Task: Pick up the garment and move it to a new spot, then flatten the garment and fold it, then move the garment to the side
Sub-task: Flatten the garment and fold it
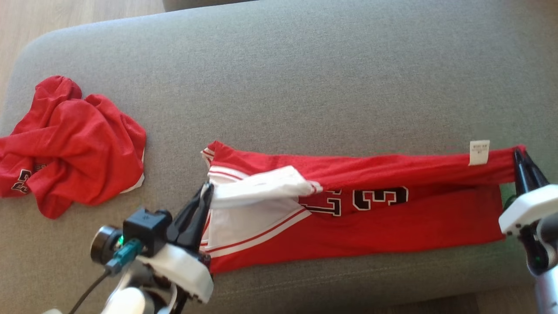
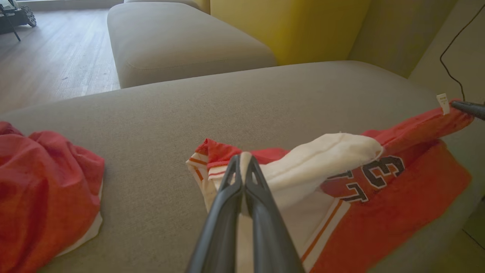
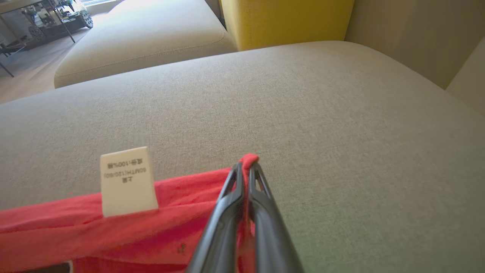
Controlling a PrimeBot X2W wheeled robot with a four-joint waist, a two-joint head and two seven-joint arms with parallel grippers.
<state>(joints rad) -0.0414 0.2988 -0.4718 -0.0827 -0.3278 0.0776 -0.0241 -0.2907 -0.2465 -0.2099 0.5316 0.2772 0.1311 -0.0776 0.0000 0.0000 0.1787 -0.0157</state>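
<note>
Closest up is the left gripper [image 2: 241,161], clamped tight on the white-trimmed end of the red jersey [image 1: 392,218]. At the far end the right gripper [image 3: 247,166] is pinched onto the opposite corner, just past the white label [image 3: 128,182]. So the red jersey is stretched out between them along the near side of the grey cushion [image 1: 305,65], partly doubled over. It looks thin, light and floppy, so I'd guess it sags and bunches wherever nothing holds it. Corners and hems seem like the best spots to grab. A crumpled red garment [image 1: 74,139] sits well off to the left.
</note>
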